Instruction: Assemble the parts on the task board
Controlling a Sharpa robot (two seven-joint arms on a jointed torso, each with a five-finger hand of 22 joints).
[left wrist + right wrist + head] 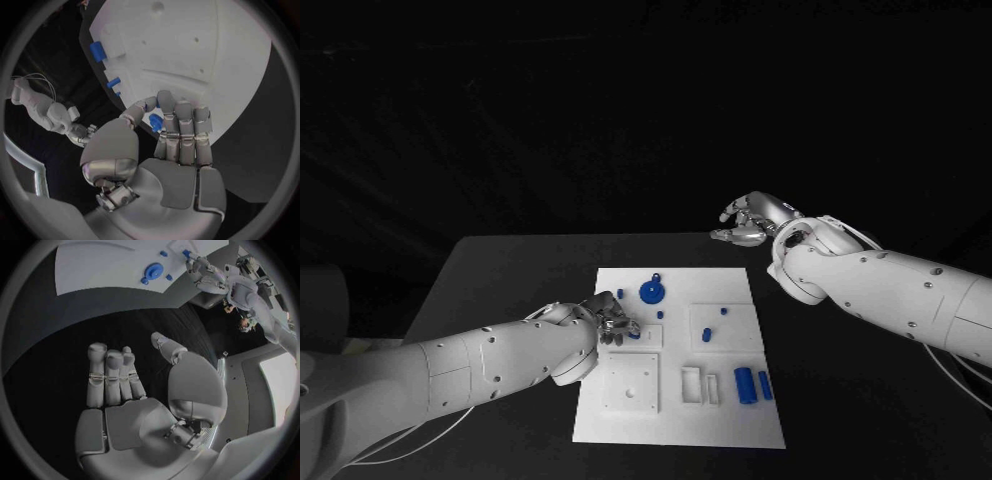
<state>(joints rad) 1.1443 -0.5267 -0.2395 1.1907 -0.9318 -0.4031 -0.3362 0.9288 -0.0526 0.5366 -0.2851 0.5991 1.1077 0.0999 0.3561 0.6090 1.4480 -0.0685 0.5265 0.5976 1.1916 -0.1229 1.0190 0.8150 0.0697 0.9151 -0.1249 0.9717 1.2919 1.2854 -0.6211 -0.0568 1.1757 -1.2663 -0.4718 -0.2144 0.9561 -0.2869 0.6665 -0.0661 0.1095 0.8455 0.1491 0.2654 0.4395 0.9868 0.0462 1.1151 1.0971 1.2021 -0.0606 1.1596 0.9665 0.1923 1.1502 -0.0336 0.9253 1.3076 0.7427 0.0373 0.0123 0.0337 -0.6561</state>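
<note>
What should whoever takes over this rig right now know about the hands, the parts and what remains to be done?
Left hand: pinches a small blue part over the left side of the white task board.
Right hand: holds nothing, fingers apart, off the board past its far right corner.
On the board: a round blue disc part near the far edge, small blue pieces mid-board, and two blue cylinders by the right edge.
Done: one part picked up.
Left: seat the held part, then, as far as I can judge, the loose ones.
</note>
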